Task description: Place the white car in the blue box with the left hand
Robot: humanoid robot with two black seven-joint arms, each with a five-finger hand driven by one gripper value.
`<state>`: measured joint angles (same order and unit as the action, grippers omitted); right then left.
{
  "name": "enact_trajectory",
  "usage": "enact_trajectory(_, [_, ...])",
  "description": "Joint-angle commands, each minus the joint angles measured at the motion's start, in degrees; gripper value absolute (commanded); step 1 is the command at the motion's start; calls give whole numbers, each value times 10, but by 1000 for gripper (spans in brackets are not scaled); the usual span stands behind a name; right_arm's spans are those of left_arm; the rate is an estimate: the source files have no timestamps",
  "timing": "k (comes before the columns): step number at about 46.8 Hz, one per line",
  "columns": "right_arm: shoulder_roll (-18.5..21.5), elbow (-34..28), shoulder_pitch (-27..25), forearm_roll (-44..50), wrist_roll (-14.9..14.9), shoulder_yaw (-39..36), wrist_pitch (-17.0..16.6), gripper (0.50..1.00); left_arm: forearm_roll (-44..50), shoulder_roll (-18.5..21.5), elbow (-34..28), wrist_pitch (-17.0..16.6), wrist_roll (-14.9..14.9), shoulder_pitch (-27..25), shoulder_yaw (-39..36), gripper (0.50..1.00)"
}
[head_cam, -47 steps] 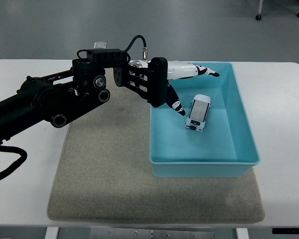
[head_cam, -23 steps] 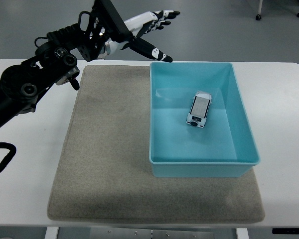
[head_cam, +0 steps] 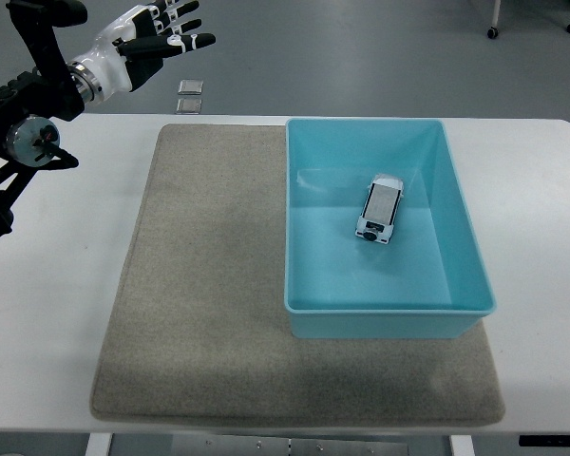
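White car point(head_cam: 380, 210) down inside the blue box point(head_cam: 461, 223) — resting on its wheels.
Both well right of the raised left hand point(head_cam: 142, 43) — car angled, tail toward near edge.

1. This looks like a robotics lab or test room, not a home.
2. A plain white table point(head_cam: 541, 361) serves as a bare workbench, with a grey felt mat point(head_cam: 209, 313) laid flat on it.
3. Beyond the table's far edge lies a smooth grey-blue floor point(head_cam: 361, 57), of the coated, industrial kind.
4. Two small square plates point(head_cam: 189, 95) are set in that floor just behind the table.
5. Castor wheels point(head_cam: 492, 32) of rolling furniture stand on the floor far behind the table's right end.
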<state>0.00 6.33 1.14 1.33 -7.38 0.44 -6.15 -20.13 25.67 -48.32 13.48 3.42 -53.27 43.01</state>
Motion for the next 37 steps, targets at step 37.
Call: enact_trajectory(37, [0,5,-1,1,0,1,-6,936,200,3,4,26,-13,67,7,999])
